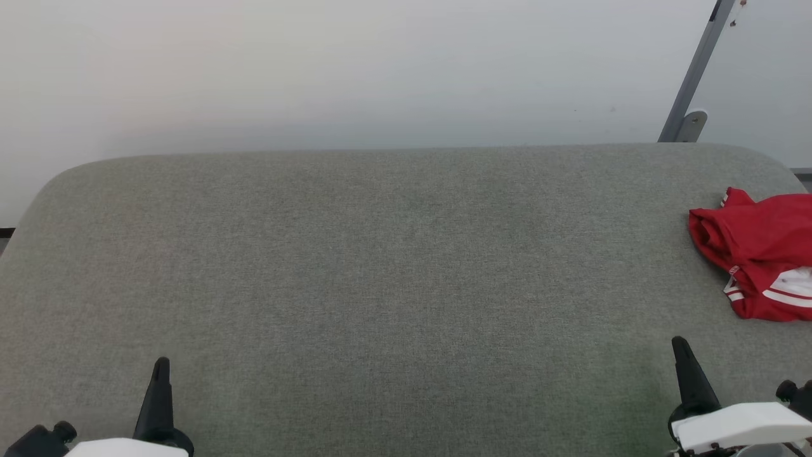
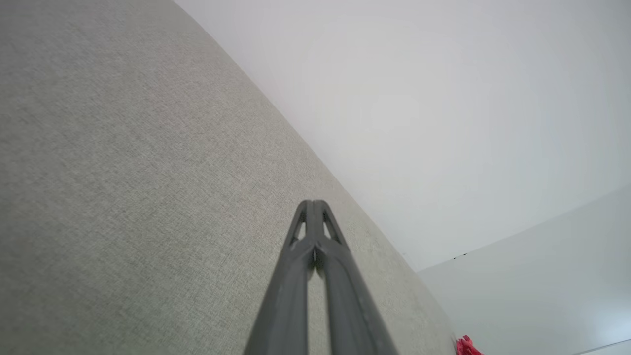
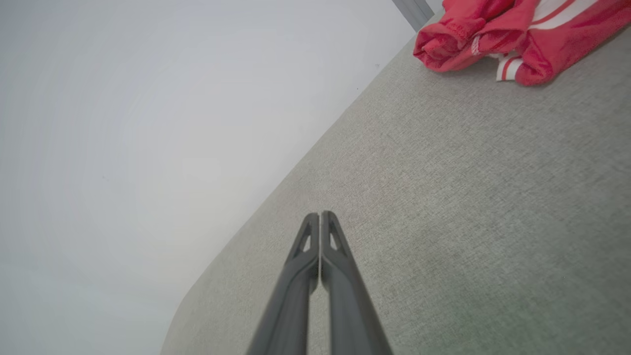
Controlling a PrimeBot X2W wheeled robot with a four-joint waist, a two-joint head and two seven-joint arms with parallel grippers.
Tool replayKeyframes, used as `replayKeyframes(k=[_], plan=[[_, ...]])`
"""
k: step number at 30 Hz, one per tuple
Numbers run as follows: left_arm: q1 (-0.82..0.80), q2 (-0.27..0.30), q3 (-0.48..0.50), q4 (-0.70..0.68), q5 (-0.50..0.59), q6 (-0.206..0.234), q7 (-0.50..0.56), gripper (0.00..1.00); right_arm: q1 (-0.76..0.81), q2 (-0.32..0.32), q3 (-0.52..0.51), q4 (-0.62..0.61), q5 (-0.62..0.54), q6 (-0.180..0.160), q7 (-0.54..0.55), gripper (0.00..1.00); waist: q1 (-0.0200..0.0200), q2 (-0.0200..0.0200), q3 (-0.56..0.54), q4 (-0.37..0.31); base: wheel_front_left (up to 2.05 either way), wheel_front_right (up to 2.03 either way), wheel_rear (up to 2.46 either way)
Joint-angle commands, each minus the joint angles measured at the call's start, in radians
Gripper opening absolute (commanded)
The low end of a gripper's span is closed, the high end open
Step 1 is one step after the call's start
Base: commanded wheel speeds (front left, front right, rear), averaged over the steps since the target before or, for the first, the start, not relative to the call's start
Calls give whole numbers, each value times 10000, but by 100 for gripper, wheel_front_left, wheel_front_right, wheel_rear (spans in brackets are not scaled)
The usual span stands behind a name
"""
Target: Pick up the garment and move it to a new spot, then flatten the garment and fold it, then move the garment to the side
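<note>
Ahead-right of the right jaws, garment (image 1: 755,254) lies bunched at the tabletop (image 1: 380,266) edge, neither flat nor neatly folded; left jaws and right jaws closed, empty.

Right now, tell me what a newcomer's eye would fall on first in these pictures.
The crumpled red garment with white striped trim stands out at once, bunched at the head view's right edge. The plain grey fabric surface spreads beneath it, against a pale wall. The left jaws and right jaws, dark and shut, point up from the lower corners, holding nothing.
</note>
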Motion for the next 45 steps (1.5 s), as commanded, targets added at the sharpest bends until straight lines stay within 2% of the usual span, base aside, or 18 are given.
replayKeyframes(k=[1,45], plan=[[-315,29,61,-80,-352,-20,97,0,-299,9,-22,-137,331,0,67,0,0,0,7,-9,0,0,0],[-1316,-458,124,258,-3847,-39,1272,0,-970,266,-154,-250,4126,-2,974,0,0,0,176,-243,0,0,0]])
